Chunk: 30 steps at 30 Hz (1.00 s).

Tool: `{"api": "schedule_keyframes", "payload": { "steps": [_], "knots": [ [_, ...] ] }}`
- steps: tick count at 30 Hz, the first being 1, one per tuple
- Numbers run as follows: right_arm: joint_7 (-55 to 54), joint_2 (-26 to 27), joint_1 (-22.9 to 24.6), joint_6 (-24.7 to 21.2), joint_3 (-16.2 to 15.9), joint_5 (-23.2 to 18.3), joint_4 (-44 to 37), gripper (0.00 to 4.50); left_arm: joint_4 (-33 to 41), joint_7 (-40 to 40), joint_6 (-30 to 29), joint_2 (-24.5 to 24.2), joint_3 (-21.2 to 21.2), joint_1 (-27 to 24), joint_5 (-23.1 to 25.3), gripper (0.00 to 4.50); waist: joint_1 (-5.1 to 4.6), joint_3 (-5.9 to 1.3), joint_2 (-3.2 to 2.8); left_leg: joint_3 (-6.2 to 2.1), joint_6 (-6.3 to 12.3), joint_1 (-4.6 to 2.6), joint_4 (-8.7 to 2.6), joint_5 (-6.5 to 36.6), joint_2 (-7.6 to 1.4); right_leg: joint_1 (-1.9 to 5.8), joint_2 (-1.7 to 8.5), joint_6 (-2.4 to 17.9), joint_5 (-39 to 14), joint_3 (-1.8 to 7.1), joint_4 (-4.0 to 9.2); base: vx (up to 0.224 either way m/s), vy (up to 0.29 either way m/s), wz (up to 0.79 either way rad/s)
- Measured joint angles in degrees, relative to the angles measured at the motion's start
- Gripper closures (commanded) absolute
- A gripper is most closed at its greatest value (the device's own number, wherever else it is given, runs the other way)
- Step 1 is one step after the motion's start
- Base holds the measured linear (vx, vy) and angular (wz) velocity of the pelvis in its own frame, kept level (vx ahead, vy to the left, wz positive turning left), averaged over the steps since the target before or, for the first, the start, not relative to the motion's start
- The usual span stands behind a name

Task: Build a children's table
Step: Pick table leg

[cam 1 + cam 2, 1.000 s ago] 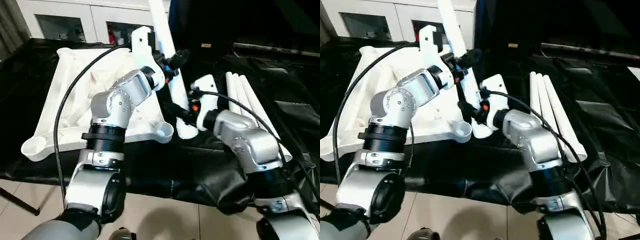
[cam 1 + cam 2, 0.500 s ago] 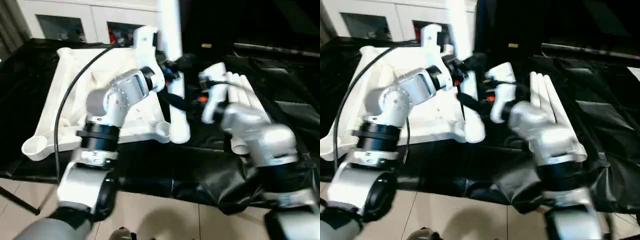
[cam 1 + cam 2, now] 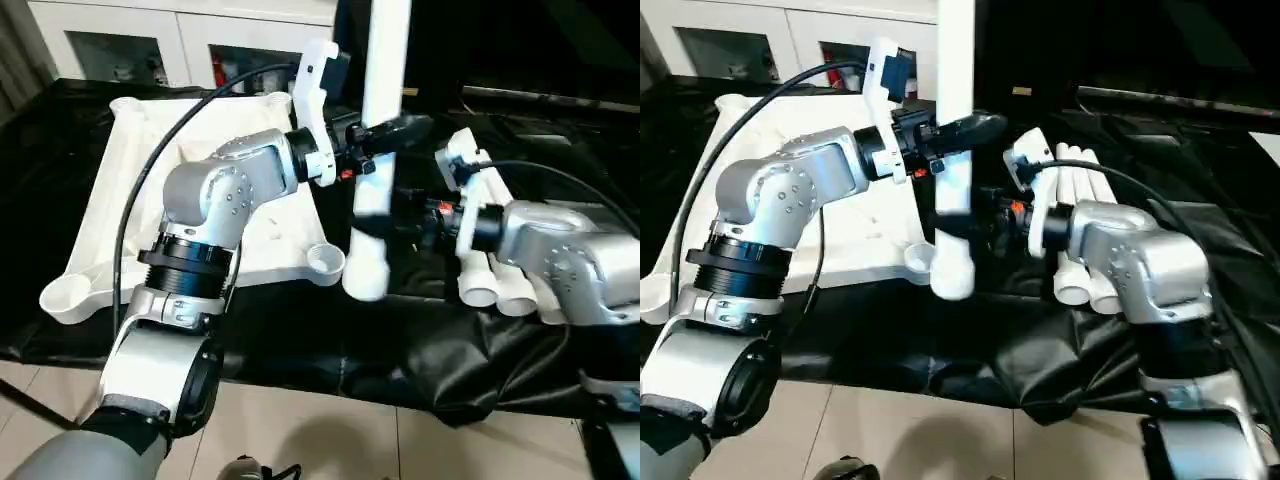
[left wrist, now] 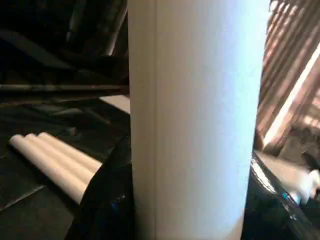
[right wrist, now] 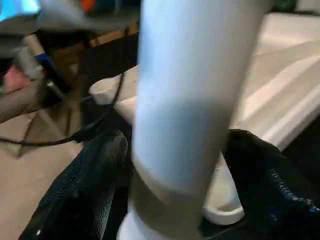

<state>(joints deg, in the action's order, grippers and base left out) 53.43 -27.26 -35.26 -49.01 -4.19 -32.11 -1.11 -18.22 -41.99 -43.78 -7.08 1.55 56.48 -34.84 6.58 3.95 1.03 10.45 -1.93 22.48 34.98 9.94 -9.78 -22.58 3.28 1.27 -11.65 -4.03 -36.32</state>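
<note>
One white leg stands nearly upright in the middle of the frame, its flared end just beside the near corner socket of the table top, which lies underside up at the left on the black-covered tabletop. The left hand holds this leg between its black fingers. The right hand is at the lower part of the leg, its fingers spread wide on both sides; I cannot tell if they touch it. Three more legs lie together at the right.
</note>
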Motion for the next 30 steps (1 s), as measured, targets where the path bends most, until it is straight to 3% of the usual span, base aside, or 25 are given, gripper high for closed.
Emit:
{"api": "schedule_keyframes", "payload": {
  "steps": [15, 16, 19, 25, 30],
  "knots": [
    [2.1, 0.0, 0.8, -2.1, -0.2, -2.2, -0.6, 1.11, 1.8, -3.5, -1.5, -0.2, 1.0, 0.0, -2.8, 2.7, 0.04, 0.0, 0.0, 0.0, 0.03, -0.01, 0.01, 0.0, 0.0, 0.02, 0.0, 0.0, 0.0, 0.0, 0.0, 0.0, 0.0, 0.0],
    [2.1, 0.0, 1.1, -2.2, -0.3, -2.2, -0.6, 1.37, 1.8, -3.6, -1.6, -0.2, 1.0, 0.0, -2.9, 2.7, 0.04, 0.0, 0.0, 0.0, 0.03, -0.01, 0.01, 0.0, 0.0, 0.01, 0.0, 0.0, 0.0, 0.0, -0.01, 0.0, 0.0, 0.0],
    [2.3, 0.0, 1.2, -2.2, -0.8, -2.5, -0.6, 1.47, 2.2, -4.5, -1.8, -0.4, 0.8, 0.0, -3.0, 2.71, 0.04, 0.0, 0.0, 0.0, 0.04, -0.01, 0.01, 0.0, 0.0, 0.02, 0.0, 0.0, 0.0, 0.0, 0.0, 0.0, 0.0, 0.0],
    [2.8, -0.4, 1.4, -2.8, -0.8, -2.6, -1.0, 2.15, 2.3, -5.3, -2.1, -0.5, 0.7, 0.0, -3.1, 2.71, 0.03, 0.0, 0.0, 0.0, 0.04, -0.02, 0.02, 0.0, 0.0, 0.03, 0.0, 0.0, 0.0, 0.0, -0.01, 0.0, 0.0, 0.0],
    [3.1, -0.4, 1.7, -2.8, -1.2, -2.8, -1.0, 2.47, 2.6, -6.0, -2.4, -0.8, 0.2, -0.1, -3.1, 2.71, 0.05, 0.0, 0.0, 0.0, 0.04, -0.02, 0.01, 0.0, 0.0, 0.03, 0.0, 0.0, 0.0, 0.0, -0.01, 0.0, 0.0, 0.0]
  ]
}}
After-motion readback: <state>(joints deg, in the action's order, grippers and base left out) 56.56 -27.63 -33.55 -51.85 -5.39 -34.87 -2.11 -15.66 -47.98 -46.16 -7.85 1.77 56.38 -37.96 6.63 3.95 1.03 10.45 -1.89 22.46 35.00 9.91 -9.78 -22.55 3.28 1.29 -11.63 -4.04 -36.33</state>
